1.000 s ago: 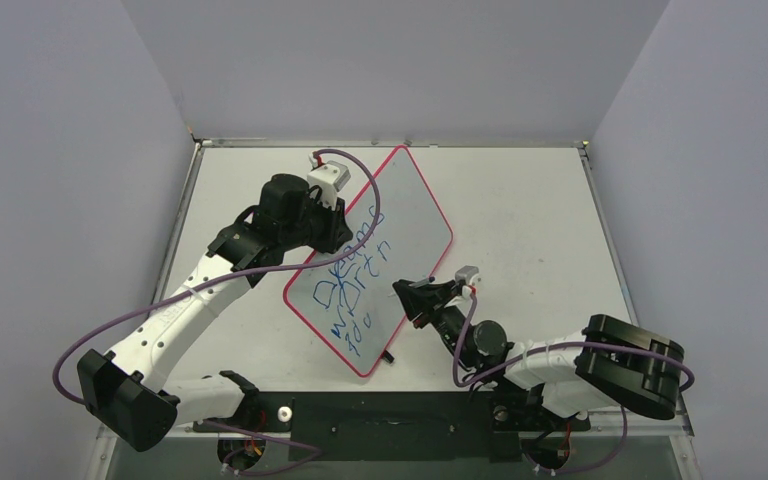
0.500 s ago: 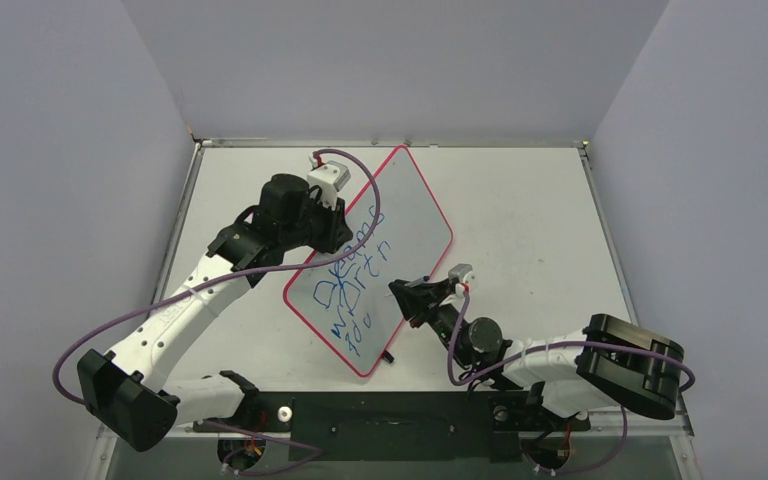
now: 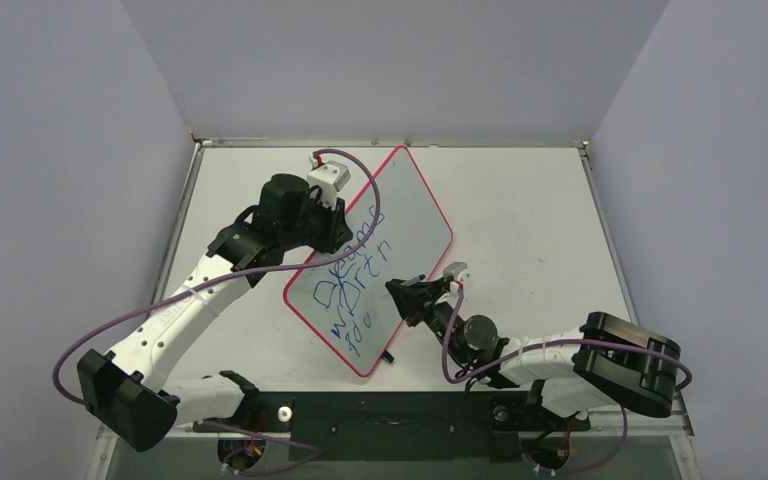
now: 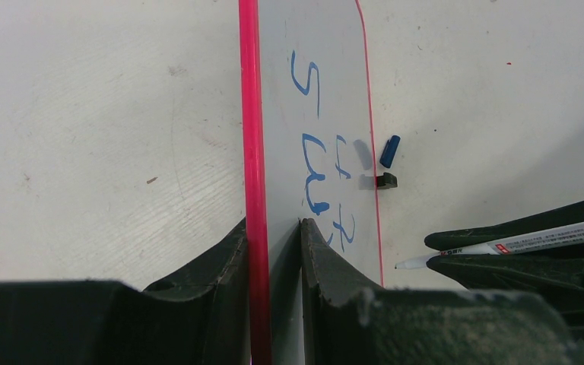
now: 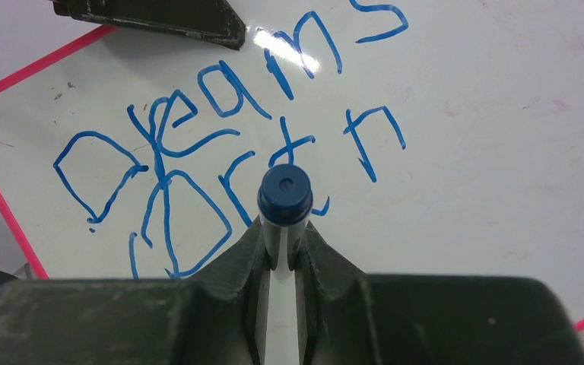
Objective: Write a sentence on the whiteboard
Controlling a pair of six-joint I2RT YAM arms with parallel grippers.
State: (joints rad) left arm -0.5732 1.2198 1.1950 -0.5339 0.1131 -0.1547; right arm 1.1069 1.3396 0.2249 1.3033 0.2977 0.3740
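Note:
The whiteboard (image 3: 412,212) with its red-pink rim (image 4: 249,114) lies at an angle in the middle of the table. My left gripper (image 3: 338,226) is shut on its left edge, with the rim between the fingertips (image 4: 274,225). The sentence (image 3: 355,285) runs in three blue lines, "Dreams" on top (image 5: 220,114). My right gripper (image 3: 400,297) is shut on a white marker (image 5: 284,194), whose blue end faces the wrist camera. The marker (image 4: 517,245) points at the board's near right part. Whether its tip touches the whiteboard (image 5: 487,152) I cannot tell.
A blue marker cap (image 4: 389,150) and a small black clip (image 4: 385,181) lie on the white table (image 3: 530,220) just past the board's right rim. Grey walls close in the table on three sides. Both arm bases sit at the near edge.
My right gripper has slid a little left and away from me, bringing the marker closer over the board. The left arm and the board have not moved.

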